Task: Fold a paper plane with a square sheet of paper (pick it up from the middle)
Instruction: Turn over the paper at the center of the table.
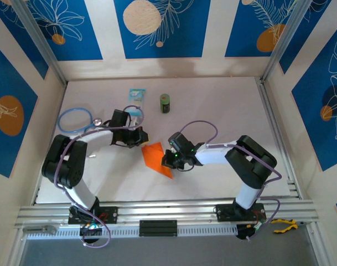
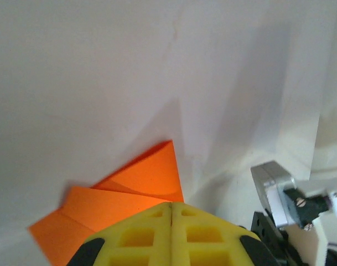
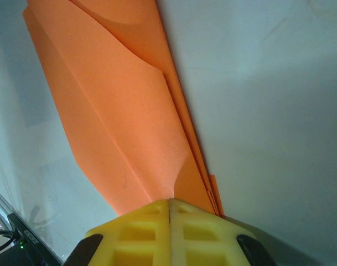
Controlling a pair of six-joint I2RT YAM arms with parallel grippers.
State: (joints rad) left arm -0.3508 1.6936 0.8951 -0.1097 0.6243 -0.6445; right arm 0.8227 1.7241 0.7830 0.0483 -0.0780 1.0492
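Observation:
The orange sheet of paper point(image 1: 156, 157) lies mid-table, folded into a pointed, layered shape like a partly made paper plane. My left gripper point(image 1: 140, 138) is at its upper-left corner and my right gripper point(image 1: 172, 159) at its right edge. In the left wrist view the yellow fingers are shut, and the paper's point(image 2: 140, 183) fold lines run into the tip of the gripper point(image 2: 171, 204). The right wrist view has the paper point(image 3: 124, 111) stretching away as a long strip. One flap curves up into the shut tips of the gripper point(image 3: 170, 200).
A small green can point(image 1: 165, 103) and a light-blue packet point(image 1: 136, 95) stand at the back of the table. A blue ring point(image 1: 75, 119) lies at the left by the left arm. Patterned walls and metal rails enclose the table.

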